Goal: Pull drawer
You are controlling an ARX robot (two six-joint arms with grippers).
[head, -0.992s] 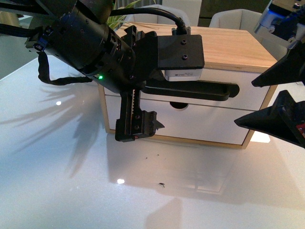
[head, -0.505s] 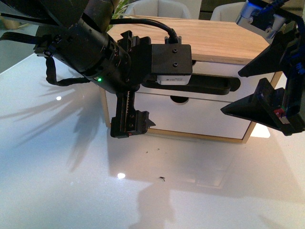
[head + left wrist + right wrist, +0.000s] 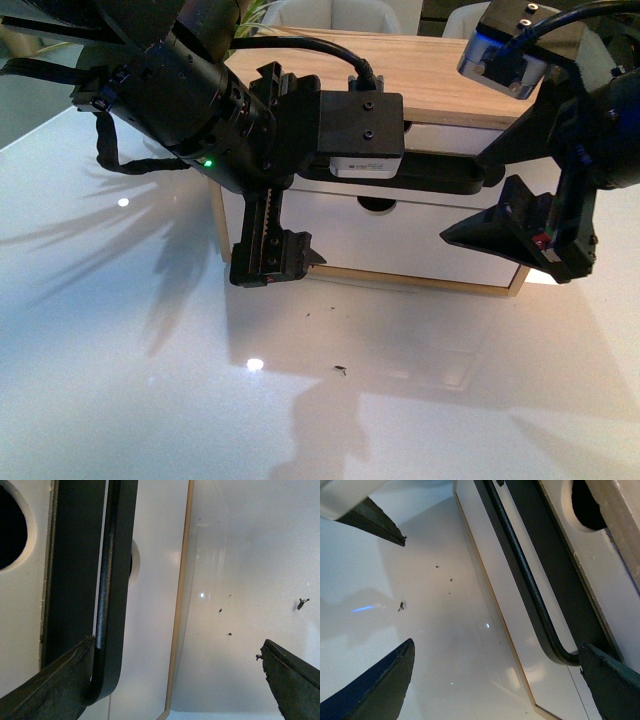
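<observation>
Scene: a small wooden cabinet (image 3: 450, 80) stands on a glossy white surface (image 3: 120, 380), with both arms in front of it.
Drawer: the drawer (image 3: 440, 140) is the upper of two white fronts. It looks shut, and none of its inside shows.
Handle: a long black bar handle (image 3: 440, 175) runs across most of the front and stands off it, with rounded ends.
Lower front: a plain front (image 3: 420, 245) with no handle, only a notch in its top edge.
Left end effector: the left end effector (image 3: 178, 641) is spread wide and grasps nothing. One finger (image 3: 55, 685) meets the bar's left end and the other hangs over the surface. Whether the first finger is hooked behind the bar cannot be told.
Right end effector: the right end effector (image 3: 463, 198) is also spread and empty, near the bar's right end with one finger on each side of it.
Handling: probably a stiff, fairly light box that slides straight out. The smooth bar may slip in a loose grip.
Hold: close on the bar itself. Pulling evenly from both ends, or from the middle, should keep the drawer from skewing.
Risk: the cabinet may slide on the slick surface instead of the drawer opening.
</observation>
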